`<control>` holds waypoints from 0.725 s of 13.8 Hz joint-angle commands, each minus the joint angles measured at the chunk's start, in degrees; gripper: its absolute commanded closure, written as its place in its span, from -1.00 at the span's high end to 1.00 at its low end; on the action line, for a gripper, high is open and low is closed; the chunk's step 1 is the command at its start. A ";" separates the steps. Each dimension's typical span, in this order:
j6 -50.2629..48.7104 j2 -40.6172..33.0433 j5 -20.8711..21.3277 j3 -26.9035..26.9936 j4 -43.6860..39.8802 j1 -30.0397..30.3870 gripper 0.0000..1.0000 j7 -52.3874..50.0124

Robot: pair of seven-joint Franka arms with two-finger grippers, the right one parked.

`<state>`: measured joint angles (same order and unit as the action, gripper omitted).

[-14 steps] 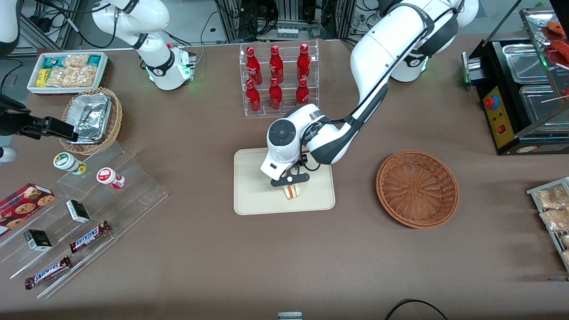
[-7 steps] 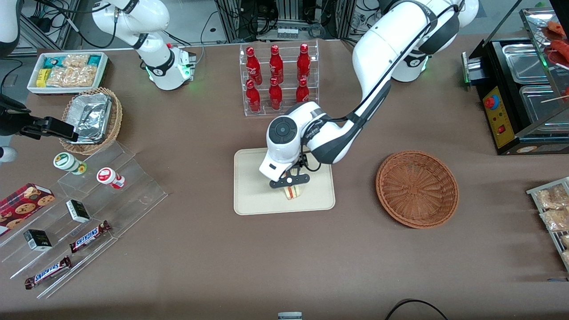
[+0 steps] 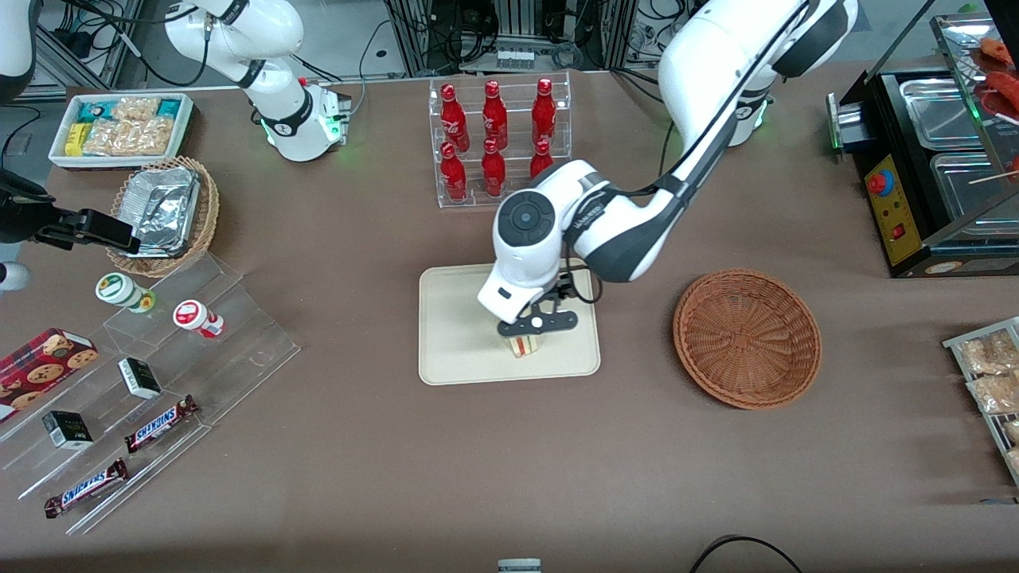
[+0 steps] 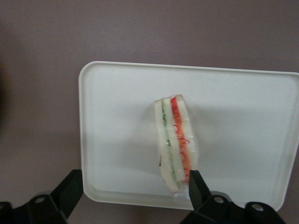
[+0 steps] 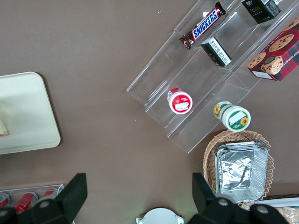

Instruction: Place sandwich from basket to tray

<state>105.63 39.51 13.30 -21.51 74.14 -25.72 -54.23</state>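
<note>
Sandwich sits on its edge on the tray, filling stripes up, in the half nearer the front camera. My gripper hangs right above it; jaws spread wide, gripping nothing, and in the wrist view one finger sits just beside the red-filling side while the other is well apart. Basket lies empty toward the working arm's end of the surface.

Step in hand looks like release and retreat: best to lift straight up, no sideways drift, though the fingers are already well clear above the wedge.

Readable writing: "SNICKERS" on two bars on the clear acrylic steps. Red bottles in the rack carry white script, too small to read.
</note>
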 commanded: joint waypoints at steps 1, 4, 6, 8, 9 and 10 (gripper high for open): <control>-4.02 -3.81 -1.17 -0.10 0.91 4.86 1.00 3.85; -5.43 -8.12 -3.19 -0.11 3.63 10.67 1.00 12.80; -5.69 -11.28 -3.28 -0.19 7.31 14.19 1.00 16.16; -5.69 -14.97 -4.85 -0.20 11.09 17.71 1.00 21.50; -5.69 -16.55 -5.56 -0.11 12.50 19.55 1.00 24.23; -5.78 -18.13 -5.65 -0.19 14.00 21.05 1.00 26.35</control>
<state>99.95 26.99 9.03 -21.41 82.32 -7.63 -32.01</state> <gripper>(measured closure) 0.000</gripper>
